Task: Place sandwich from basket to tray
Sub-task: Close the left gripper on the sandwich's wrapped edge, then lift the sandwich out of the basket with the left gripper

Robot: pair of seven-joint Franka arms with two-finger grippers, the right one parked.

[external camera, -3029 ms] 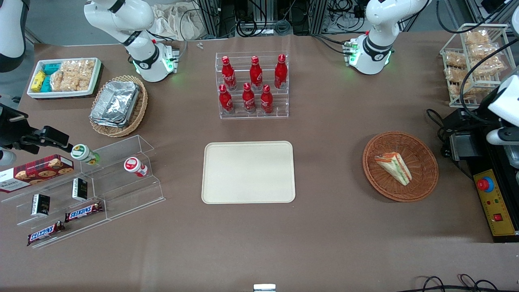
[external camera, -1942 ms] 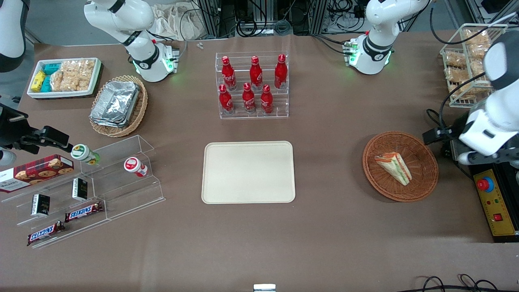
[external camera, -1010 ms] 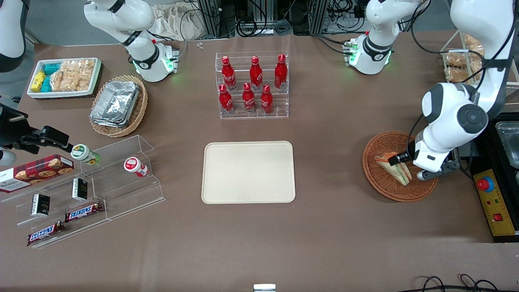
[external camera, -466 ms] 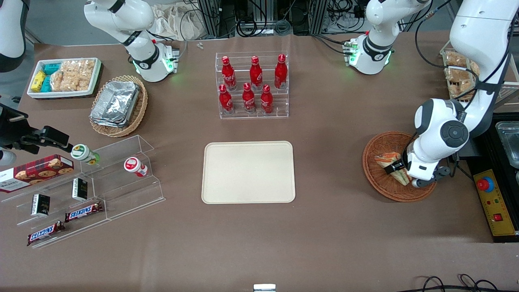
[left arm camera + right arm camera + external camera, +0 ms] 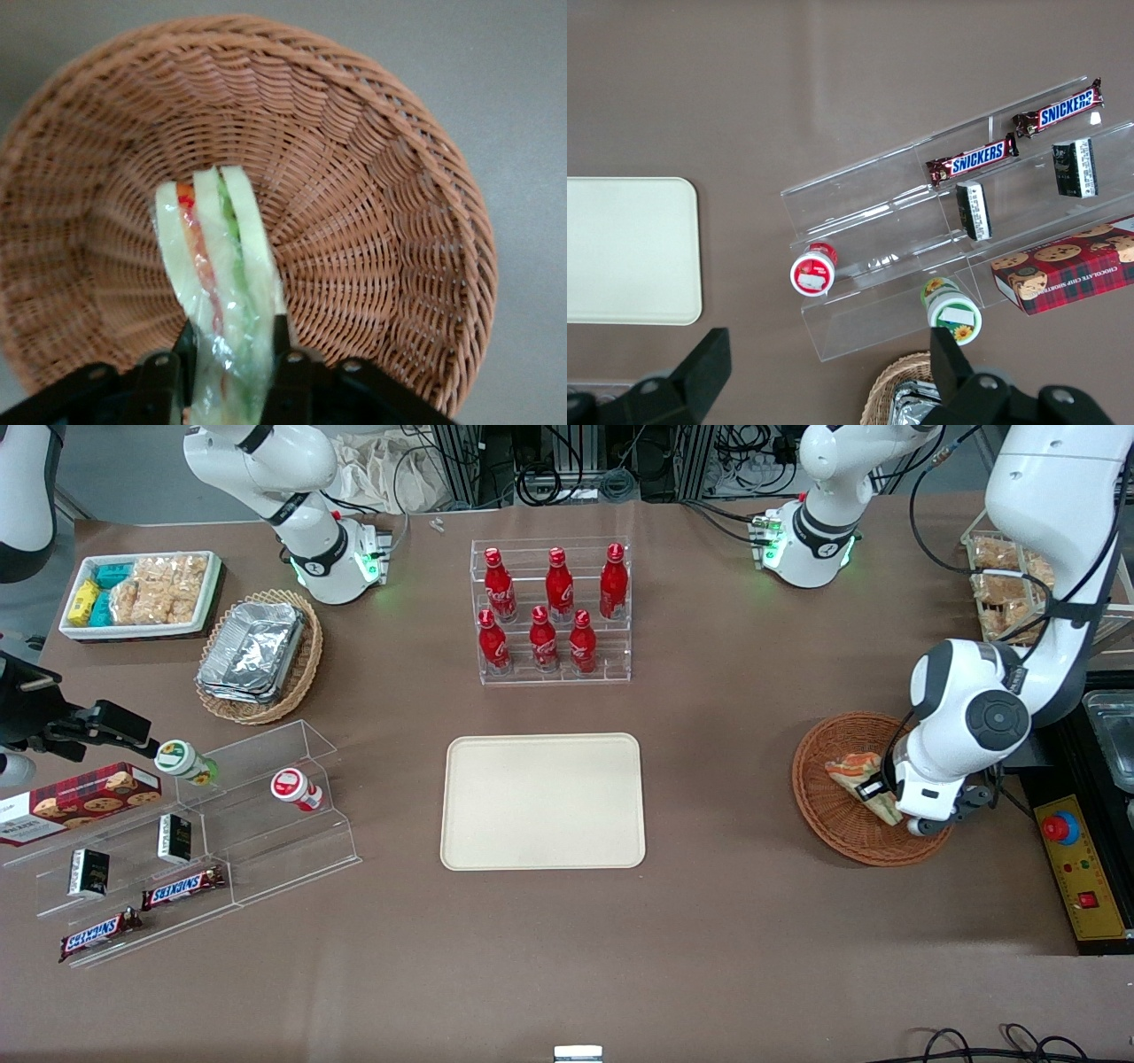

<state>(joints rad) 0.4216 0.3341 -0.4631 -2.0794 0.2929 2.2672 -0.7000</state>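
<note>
The sandwich (image 5: 849,766) is a wrapped cream wedge with orange and green filling, in the round reddish-brown wicker basket (image 5: 833,833) toward the working arm's end of the table. My left gripper (image 5: 877,793) is down inside the basket, its fingers pressed on both flat sides of the wedge. In the left wrist view the sandwich (image 5: 217,257) stands on edge between the black fingers (image 5: 282,341), over the basket's woven floor (image 5: 381,177); the gripper (image 5: 234,341) is shut on it. The cream-beige tray (image 5: 542,801) lies at the table's middle.
A clear rack of red bottles (image 5: 554,611) stands farther from the camera than the tray. A yellow control box (image 5: 1083,868) sits beside the basket. A tan oval basket of foil trays (image 5: 259,654), a white snack tray (image 5: 140,593) and clear shelves (image 5: 177,841) lie toward the parked arm's end.
The left arm swung in from the table's edge and came down into the basket. Its fingers have closed on the sandwich, which has tipped and shifted slightly.
</note>
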